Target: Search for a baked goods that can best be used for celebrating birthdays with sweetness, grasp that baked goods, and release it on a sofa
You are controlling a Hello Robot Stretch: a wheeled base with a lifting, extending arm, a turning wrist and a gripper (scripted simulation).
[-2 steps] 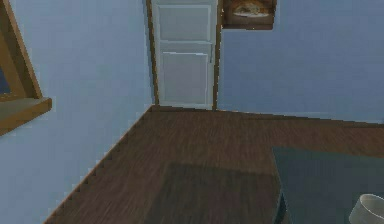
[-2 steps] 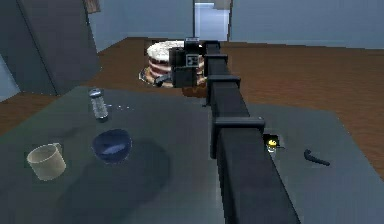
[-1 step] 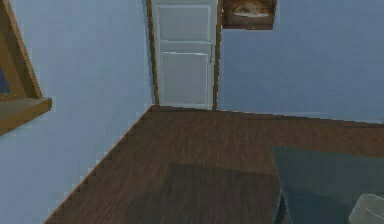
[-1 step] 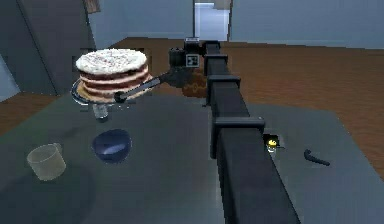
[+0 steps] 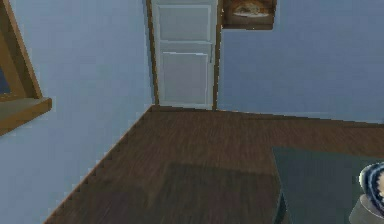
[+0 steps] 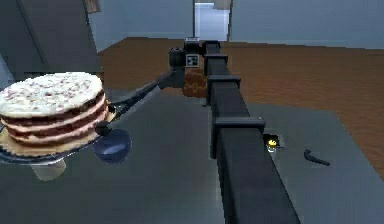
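Cake: layered, white-topped, left edge of the arm side view, held above the dark tabletop.
Gripper: fingers right by the cake; it holds the plated cake.

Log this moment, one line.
cake: plated, raised above grey table | end effector: holding cake | arm: extended over table

The cake runs off the arm side view's left edge, and a small dark thing is unidentifiable.

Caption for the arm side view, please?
Arm extended over a dark tabletop, gripper holding a layered cake on a plate.
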